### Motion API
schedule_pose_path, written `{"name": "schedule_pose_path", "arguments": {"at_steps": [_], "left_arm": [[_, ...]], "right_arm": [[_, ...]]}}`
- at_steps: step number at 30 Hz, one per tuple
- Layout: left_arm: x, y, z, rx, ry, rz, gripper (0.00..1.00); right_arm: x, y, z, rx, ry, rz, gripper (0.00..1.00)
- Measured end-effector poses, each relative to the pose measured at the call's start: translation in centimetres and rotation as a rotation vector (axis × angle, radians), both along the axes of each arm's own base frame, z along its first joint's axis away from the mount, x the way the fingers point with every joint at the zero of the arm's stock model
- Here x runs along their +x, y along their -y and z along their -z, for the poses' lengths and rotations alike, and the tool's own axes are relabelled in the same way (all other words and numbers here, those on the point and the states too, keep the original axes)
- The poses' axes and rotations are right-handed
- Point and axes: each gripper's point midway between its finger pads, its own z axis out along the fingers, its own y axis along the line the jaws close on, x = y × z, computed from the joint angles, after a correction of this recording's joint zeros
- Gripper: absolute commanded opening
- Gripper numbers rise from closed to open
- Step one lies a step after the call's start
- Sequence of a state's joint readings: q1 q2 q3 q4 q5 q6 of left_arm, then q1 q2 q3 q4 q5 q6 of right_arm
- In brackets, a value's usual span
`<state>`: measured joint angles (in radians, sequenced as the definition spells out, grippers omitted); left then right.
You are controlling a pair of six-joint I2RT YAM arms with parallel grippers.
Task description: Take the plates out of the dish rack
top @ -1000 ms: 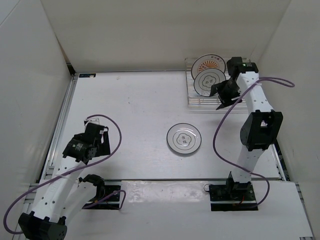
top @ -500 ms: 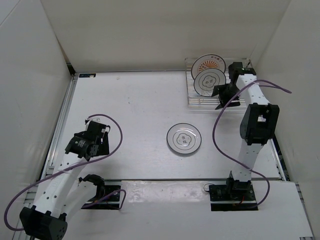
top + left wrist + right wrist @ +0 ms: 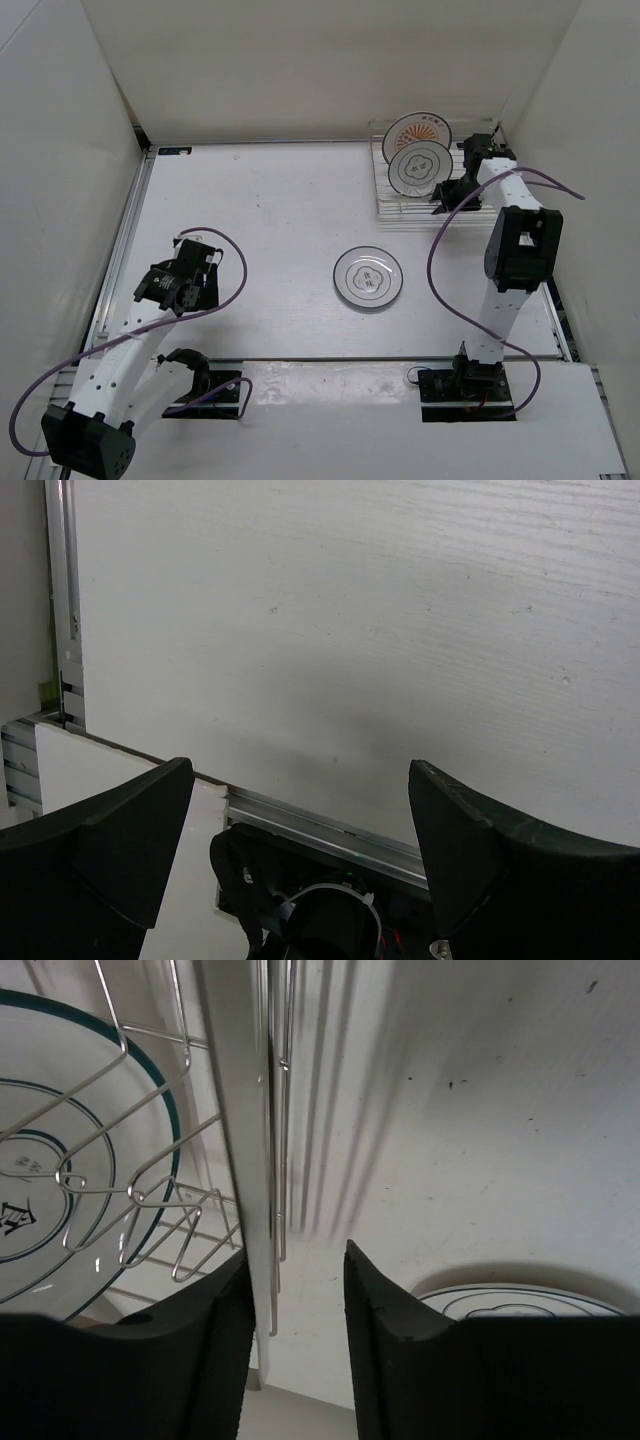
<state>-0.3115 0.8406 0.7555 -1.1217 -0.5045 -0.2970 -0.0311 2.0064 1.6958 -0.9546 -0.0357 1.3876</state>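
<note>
A: Plates: where are they sitting at this moment?

B: Two are standing upright in the rectangular silvery wire dish rack with a clear frame, at the far right of the pale surface. The small white round plate with thin dark rings is standing in front. The round plate with an orange sunburst centre is standing just behind it. A third white ringed plate is lying flat near the middle of the surface, well apart from the rack.

A: What are the claws doing?

B: The right claw is sitting at the rack's right side, beside the front plate. Its jaws are standing part-way apart, with the clear frame edge and a wire rod showing in the gap, and they are not clamping any plate that I can make out. The left claw is hanging wide apart over the near left of the surface, holding nothing.

A: How should this step be done well?

B: The claw seems to be going for the front plate's right rim. The jaws should be straddling that rim alone, not a rod or the frame. The plate should then be rising straight up until it is clearing the wires. Catching the frame is risking dragging the rack and tipping the sunburst plate.
</note>
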Motion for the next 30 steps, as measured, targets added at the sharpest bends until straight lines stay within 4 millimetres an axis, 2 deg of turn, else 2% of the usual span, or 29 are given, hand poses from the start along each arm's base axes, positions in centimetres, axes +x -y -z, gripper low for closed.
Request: {"name": "schedule_pose_path", "arguments": {"at_steps": [8, 11, 13, 16, 19, 21, 25, 30], "left_arm": [[0.0, 0.0, 0.0, -0.002, -0.001, 0.0, 1.0], [0.0, 0.1, 0.0, -0.004, 0.0, 0.001, 1.0], [0.0, 0.1, 0.0, -0.007, -0.001, 0.002, 1.0], [0.0, 0.2, 0.0, -0.011, 0.0, 0.003, 1.0], [0.0, 0.2, 0.0, -0.014, 0.001, 0.005, 1.0], [0.0, 0.2, 0.0, -0.015, 0.001, 0.005, 1.0], [0.0, 0.2, 0.0, -0.016, 0.005, 0.005, 1.0], [0.0, 0.2, -0.1, -0.018, 0.014, 0.005, 1.0]], "right_arm": [[-2.8, 0.0, 0.3, 0.005, -0.031, 0.026, 0.4], [-3.6, -0.1, 0.6, 0.009, -0.047, 0.037, 0.58], [-4.1, -0.2, 0.8, 0.017, -0.057, 0.047, 0.61], [-4.6, -0.3, 0.9, 0.024, -0.059, 0.061, 0.75], [-5.2, -0.2, 0.5, 0.022, -0.072, 0.073, 0.81], [-5.5, 0.0, 0.0, 0.008, -0.072, 0.08, 0.81], [-5.5, 0.7, -2.8, -0.016, -0.029, 0.109, 0.79], [-4.2, 1.8, -8.7, -0.041, 0.092, 0.133, 0.76]]}}
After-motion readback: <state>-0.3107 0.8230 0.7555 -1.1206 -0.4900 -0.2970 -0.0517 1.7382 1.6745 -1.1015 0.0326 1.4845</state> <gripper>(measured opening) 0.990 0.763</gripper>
